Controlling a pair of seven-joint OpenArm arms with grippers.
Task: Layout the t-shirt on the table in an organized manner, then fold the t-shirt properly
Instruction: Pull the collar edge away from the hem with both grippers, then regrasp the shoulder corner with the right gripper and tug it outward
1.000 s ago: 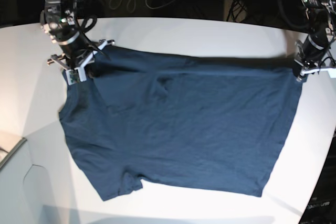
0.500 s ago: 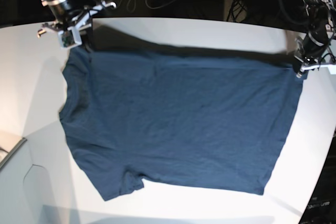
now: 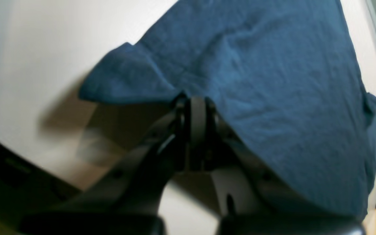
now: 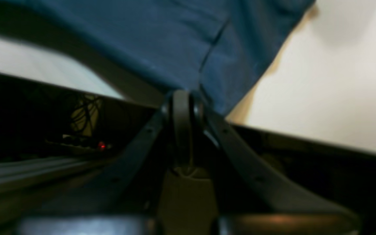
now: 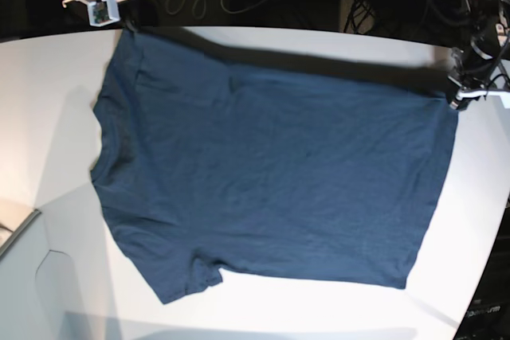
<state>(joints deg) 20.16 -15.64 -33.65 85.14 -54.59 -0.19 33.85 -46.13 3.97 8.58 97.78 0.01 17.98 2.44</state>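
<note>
The t-shirt (image 5: pixel 271 173) is soft knitted cloth, matt dark navy, with a fine grain and shallow creases across its surface; its hems near the table's (image 5: pixel 335 308) near edge show a stitched seam line. In the left wrist view the weave looks slightly fuzzy and takes no shine. The table is a smooth, hard white surface, matt to faintly satin, with soft shadows along its far edge. The left gripper (image 3: pixel 196 104) has dark fingers (image 3: pixel 162 137) that look like moulded plastic with a dull sheen. The right gripper (image 4: pixel 183 98) is of the same dark, smooth, semi-gloss material, with paler metal-looking brackets in the base view.
</note>
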